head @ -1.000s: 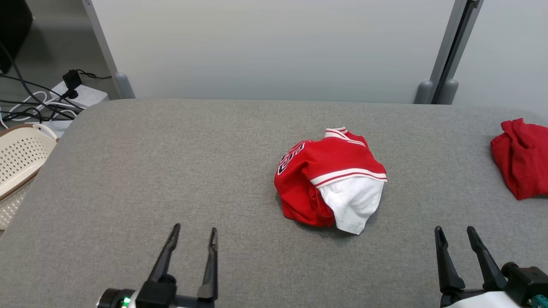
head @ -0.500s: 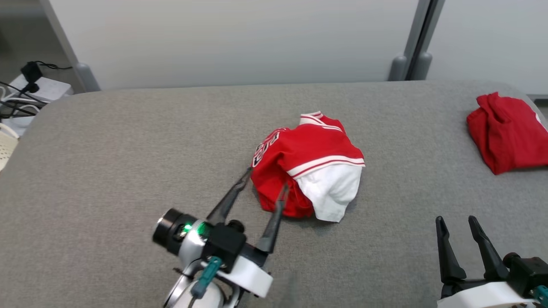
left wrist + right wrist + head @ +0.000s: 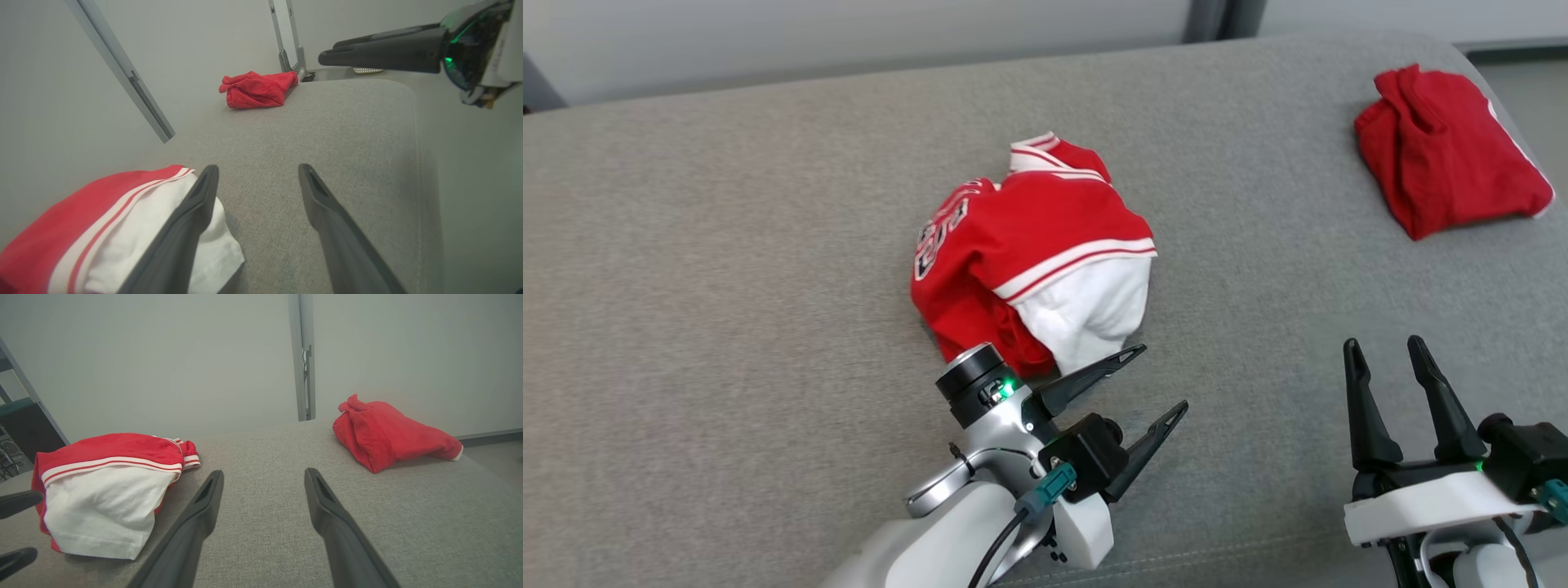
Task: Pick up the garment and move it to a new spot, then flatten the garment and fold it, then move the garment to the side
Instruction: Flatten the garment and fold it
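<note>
The garment (image 3: 1029, 261) is a crumpled red and white bundle with striped trim, lying mid-table on the grey cloth surface (image 3: 727, 286). My left gripper (image 3: 1163, 378) is open at the garment's near edge and points to the right. One finger lies along the white part and only grey cloth is between the fingers. In the left wrist view the garment (image 3: 102, 228) sits beside and behind that finger of the left gripper (image 3: 257, 169). My right gripper (image 3: 1383, 343) stands open at the lower right, apart from the garment (image 3: 106, 486), with nothing in it (image 3: 263, 473).
A second, mostly red garment (image 3: 1445, 155) lies at the table's far right corner, also seen in the wrist views (image 3: 255, 90) (image 3: 388, 433). The table's right edge runs just past it. Bare grey surface stretches to the left of the garment.
The head camera has tipped down and turned right. My left gripper has come forward and right from the near edge to the garment's near side, swinging to point right. The right gripper has moved only a little.
</note>
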{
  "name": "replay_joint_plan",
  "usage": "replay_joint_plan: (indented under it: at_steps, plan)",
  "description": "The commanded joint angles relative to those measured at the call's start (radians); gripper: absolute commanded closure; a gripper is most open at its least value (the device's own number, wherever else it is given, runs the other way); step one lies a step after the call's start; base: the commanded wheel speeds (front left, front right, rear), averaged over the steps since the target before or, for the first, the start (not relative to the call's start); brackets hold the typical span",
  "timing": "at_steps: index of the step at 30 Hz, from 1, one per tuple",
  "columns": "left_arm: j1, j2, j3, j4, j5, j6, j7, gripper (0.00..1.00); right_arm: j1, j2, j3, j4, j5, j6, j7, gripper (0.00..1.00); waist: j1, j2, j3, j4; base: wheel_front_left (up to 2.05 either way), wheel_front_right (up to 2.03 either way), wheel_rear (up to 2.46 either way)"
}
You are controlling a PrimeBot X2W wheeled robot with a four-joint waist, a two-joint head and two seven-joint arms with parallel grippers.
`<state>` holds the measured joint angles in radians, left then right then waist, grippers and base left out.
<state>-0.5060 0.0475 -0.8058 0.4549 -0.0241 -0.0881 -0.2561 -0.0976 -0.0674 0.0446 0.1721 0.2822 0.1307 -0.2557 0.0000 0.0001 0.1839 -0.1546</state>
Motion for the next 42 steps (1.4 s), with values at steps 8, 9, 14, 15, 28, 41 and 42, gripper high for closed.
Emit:
replay_joint_plan:
  at_steps: [8, 9, 14, 15, 28, 41, 42]
  plan:
    - [-0.184, 0.003, -0.041, 0.235, 0.085, 0.081, -0.006, 0.0, -0.068, -0.003, 0.037, -0.032, 0.013, 0.0, -0.006, 0.0, 0.0, -0.0001, 0.105, -0.098, 0.0, 0.0, 0.0]
    - [-0.198, 0.003, -0.042, 0.267, 0.085, 0.096, -0.006, 0.0, -0.073, -0.002, 0.04, -0.033, 0.014, 0.0, -0.006, 0.0, 0.0, -0.0001, 0.112, -0.103, 0.0, 0.0, 0.0]
    - [-0.236, 0.003, -0.056, 0.372, 0.054, 0.12, -0.006, 0.0, -0.085, 0.001, 0.039, -0.036, 0.019, 0.0, -0.006, 0.0, 0.0, -0.0001, 0.13, -0.114, 0.0, 0.0, 0.0]
    - [-0.243, 0.003, -0.064, 0.39, 0.045, 0.121, -0.006, 0.0, -0.086, 0.002, 0.038, -0.037, 0.019, 0.0, -0.006, 0.0, 0.0, -0.0001, 0.132, -0.115, 0.0, 0.0, 0.0]
    - [-0.276, 0.003, -0.162, 0.464, -0.118, 0.16, -0.004, 1.0, -0.106, -0.003, 0.054, -0.038, 0.022, 0.0, -0.006, 0.0, 0.0, -0.0001, 0.123, -0.119, 0.0, 0.0, 0.0]
    - [-0.273, 0.003, -0.093, 0.211, -0.316, 0.193, -0.005, 1.0, -0.085, -0.009, 0.052, -0.038, 0.037, 0.0, -0.006, 0.0, 0.0, -0.0001, 0.083, -0.076, 0.0, 0.0, 0.0]
    - [-0.262, 0.003, -0.056, 0.14, -0.344, 0.195, -0.005, 1.0, -0.082, -0.009, 0.053, -0.036, 0.038, 0.0, -0.006, 0.0, 0.0, -0.0001, 0.077, -0.065, 0.0, 0.0, 0.0]
